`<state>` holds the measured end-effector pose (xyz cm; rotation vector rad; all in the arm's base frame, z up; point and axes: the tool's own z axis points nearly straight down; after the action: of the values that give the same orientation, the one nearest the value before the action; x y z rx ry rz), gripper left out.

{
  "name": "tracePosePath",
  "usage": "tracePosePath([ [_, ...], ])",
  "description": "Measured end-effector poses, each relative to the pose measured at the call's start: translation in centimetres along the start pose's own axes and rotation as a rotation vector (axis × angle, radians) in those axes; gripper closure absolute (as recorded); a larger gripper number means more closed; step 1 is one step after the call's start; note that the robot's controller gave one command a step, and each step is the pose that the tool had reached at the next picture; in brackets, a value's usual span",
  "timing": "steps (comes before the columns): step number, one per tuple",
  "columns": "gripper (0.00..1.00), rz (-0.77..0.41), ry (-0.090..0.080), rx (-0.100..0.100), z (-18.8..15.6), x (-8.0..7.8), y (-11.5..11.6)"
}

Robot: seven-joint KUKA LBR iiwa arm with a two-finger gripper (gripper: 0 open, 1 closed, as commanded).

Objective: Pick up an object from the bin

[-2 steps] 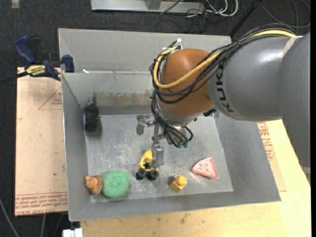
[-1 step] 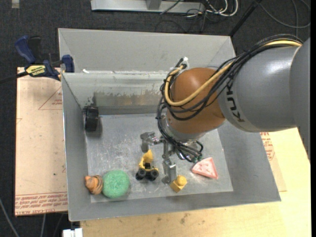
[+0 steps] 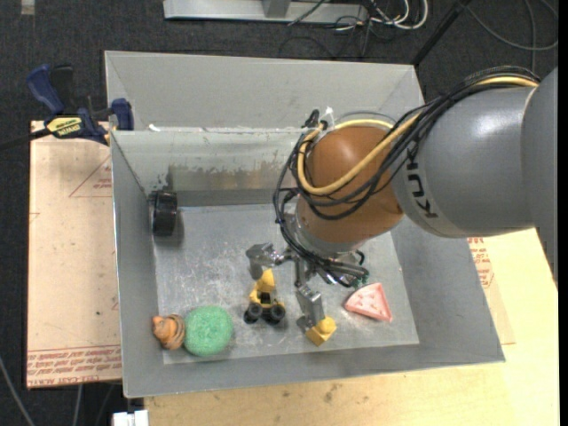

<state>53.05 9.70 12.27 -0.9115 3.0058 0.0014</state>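
the task's thing is taken to be a small yellow-and-black toy (image 3: 264,300), seen on the floor of the bin (image 3: 209,256) near the middle of its front half. a yellow upper body is shown, with black rounded parts, like wheels, gathered at its lower end. its long axis is laid roughly from the back wall toward the front wall, with the yellow end pointed to the back and the black end to the front.

the gripper (image 3: 286,288) is shown low over the floor with its fingers (image 3: 310,303) spread wide apart. the toy is placed in the gap between them, nearer the left-hand finger in the view. nothing is seen clamped, and whether either finger touches the toy cannot be told.

a yellow block (image 3: 322,329) is seen at the tip of the right-hand finger. a pink wedge (image 3: 369,303) is shown just beyond it. a green ball (image 3: 209,331) and an orange-brown lump (image 3: 167,329) are seen touching at the front left.
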Motion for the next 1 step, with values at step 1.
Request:
tracePosePath([
  [1, 0.00, -0.185, 0.000, -0.001, 5.46, -1.04, 0.10],
])
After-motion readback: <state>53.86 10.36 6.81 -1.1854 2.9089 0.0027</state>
